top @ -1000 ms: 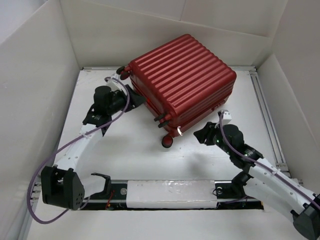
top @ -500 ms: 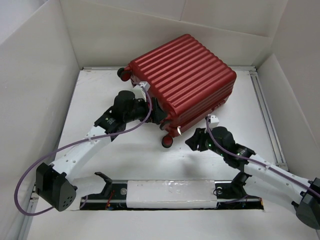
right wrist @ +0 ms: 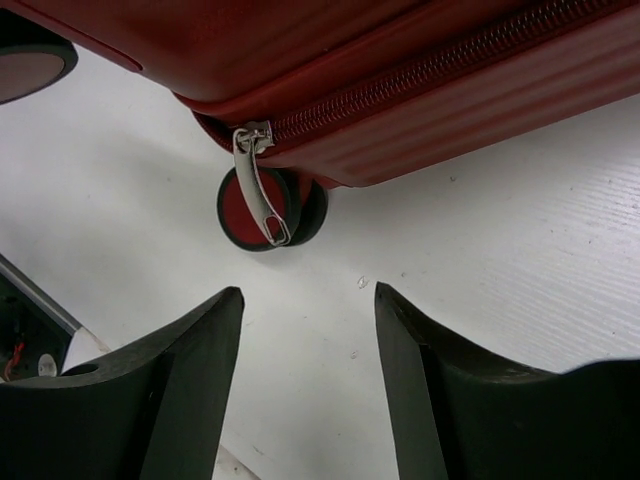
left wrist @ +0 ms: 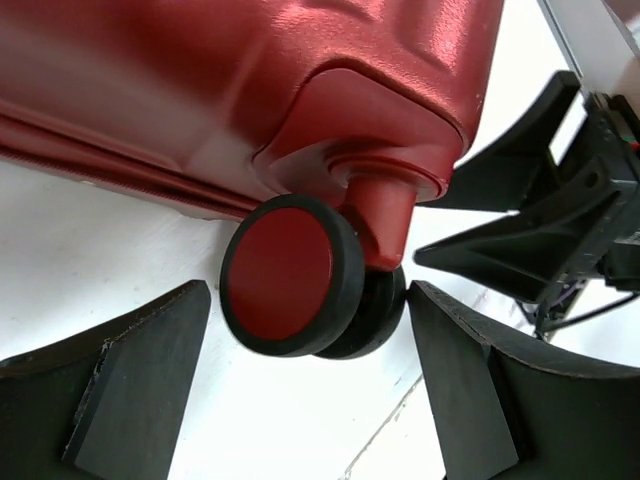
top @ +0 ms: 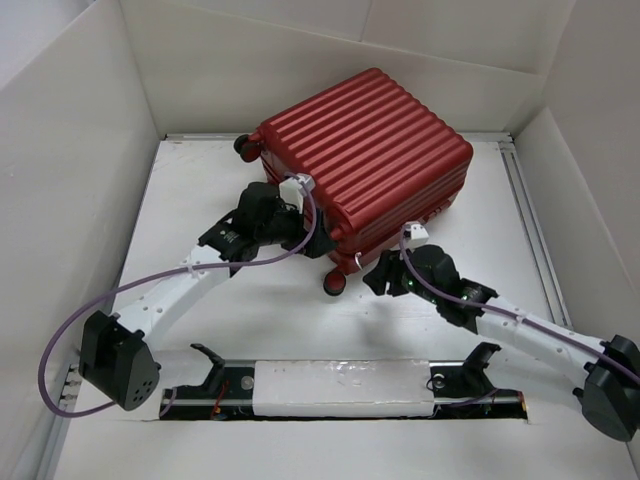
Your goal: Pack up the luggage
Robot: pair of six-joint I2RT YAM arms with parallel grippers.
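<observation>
The luggage [top: 365, 160] is a dark red ribbed suitcase lying closed on the white table, with its wheels toward the arms. My left gripper [top: 318, 238] is at its near left edge. In the left wrist view the open left gripper [left wrist: 310, 292] straddles a black-rimmed wheel [left wrist: 290, 275] without touching it. My right gripper [top: 378, 275] sits just right of the wheel below that one. It stands open [right wrist: 308, 293] over bare table, short of the silver zipper pull [right wrist: 258, 190] that hangs in front of the wheel [right wrist: 310, 215].
White walls box in the table on three sides. A metal rail [top: 530, 220] runs along the right edge, and a padded bar [top: 340, 385] crosses the front between the arm bases. Another suitcase wheel [top: 245, 146] sticks out at the back left.
My left arm has swung right along the suitcase's near edge to the near wheel and opened wider. My right gripper has slid left toward the same corner, opening further.
</observation>
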